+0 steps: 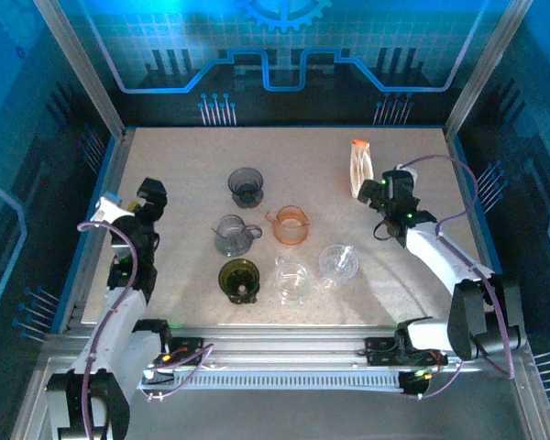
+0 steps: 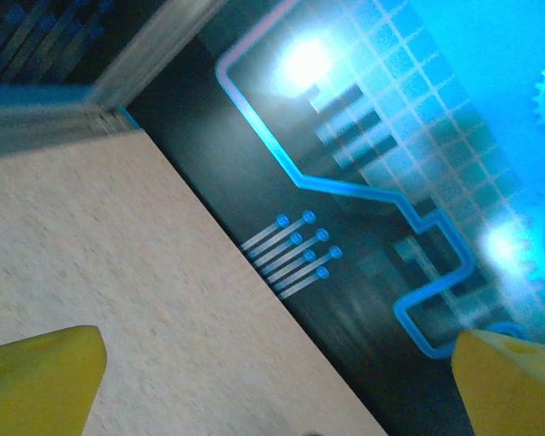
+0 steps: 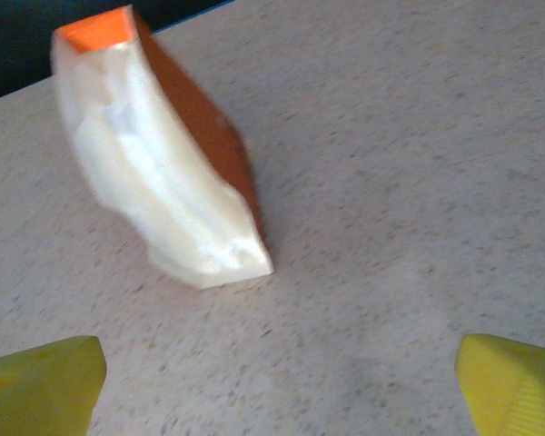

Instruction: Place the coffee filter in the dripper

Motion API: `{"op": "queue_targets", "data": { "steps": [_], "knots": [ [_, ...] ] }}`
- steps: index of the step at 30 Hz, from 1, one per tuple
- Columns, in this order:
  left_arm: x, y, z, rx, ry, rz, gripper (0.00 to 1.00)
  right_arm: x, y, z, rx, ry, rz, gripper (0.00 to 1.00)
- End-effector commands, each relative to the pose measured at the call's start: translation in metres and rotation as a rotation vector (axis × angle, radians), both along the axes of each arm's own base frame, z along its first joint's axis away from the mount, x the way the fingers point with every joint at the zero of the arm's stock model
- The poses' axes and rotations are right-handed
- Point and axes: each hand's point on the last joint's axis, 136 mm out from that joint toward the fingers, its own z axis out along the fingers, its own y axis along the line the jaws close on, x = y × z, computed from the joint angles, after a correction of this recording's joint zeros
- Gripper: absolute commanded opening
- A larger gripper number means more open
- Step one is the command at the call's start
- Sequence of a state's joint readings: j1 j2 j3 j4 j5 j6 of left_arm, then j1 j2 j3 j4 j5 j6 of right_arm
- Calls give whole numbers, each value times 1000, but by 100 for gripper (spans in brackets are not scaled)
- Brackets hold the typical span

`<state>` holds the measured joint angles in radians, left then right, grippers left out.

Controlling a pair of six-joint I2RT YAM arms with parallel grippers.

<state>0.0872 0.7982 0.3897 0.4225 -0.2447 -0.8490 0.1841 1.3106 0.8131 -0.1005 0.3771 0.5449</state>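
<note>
I see the coffee filter pack [image 3: 163, 173] standing on end at the far right of the counter [image 3: 418, 182]. Its long axis is roughly upright and leans a little, orange-tipped top up, white face turned toward my right claw [image 3: 277, 386]. That claw is near it, spread wide and empty. My left claw [image 2: 277, 381] is also spread and empty, well apart from the orange dripper [image 1: 291, 226].

Tabletop [image 1: 412, 293] headcount
Six drippers [image 1: 291, 225]: two clear, two grey, one orange, one olive. Plus one filter stack [image 1: 360, 170].
</note>
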Motion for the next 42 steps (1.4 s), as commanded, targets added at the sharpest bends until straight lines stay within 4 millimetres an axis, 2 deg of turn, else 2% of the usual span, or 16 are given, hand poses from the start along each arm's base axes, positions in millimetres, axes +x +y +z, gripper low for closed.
{"op": "queue_targets", "data": {
  "steps": [1, 4, 9, 13, 17, 22, 25, 29, 33, 35, 36, 42],
  "knots": [
    [2, -22, 11, -122, -37, -123, 99, -15, 33, 4, 44, 18, 140, 100],
    [5, -41, 13, -137, 27, -229, 97, -26, 53, 6, 45, 41, 222, 100],
    [6, -100, 4, -124, 234, -527, 98, -53, 95, 5, 55, 103, 402, 100],
    [-12, -141, -15, -120, 343, -696, 93, -82, 128, -5, 31, 187, 573, 98],
    [-38, -168, -39, -73, 479, -797, 88, -111, 141, -14, -37, 250, 638, 93],
    [-67, -193, -72, -46, 622, -879, 76, -136, 140, -18, -79, 294, 646, 85],
    [-79, -198, -81, -7, 670, -895, 76, -149, 129, -17, -120, 321, 612, 83],
    [-86, -200, -86, 3, 685, -904, 78, -163, 107, -20, -138, 355, 536, 78],
    [-88, -199, -90, 2, 693, -904, 81, -175, 94, -29, -134, 407, 490, 73],
    [-87, -200, -89, 1, 685, -907, 90, -177, 87, -34, -127, 425, 463, 72],
    [-86, -200, -87, 3, 677, -908, 94, -178, 85, -36, -114, 435, 455, 71],
    [-86, -200, -85, 14, 673, -909, 95, -175, 83, -49, 6, 480, 445, 64]
  ]
}}
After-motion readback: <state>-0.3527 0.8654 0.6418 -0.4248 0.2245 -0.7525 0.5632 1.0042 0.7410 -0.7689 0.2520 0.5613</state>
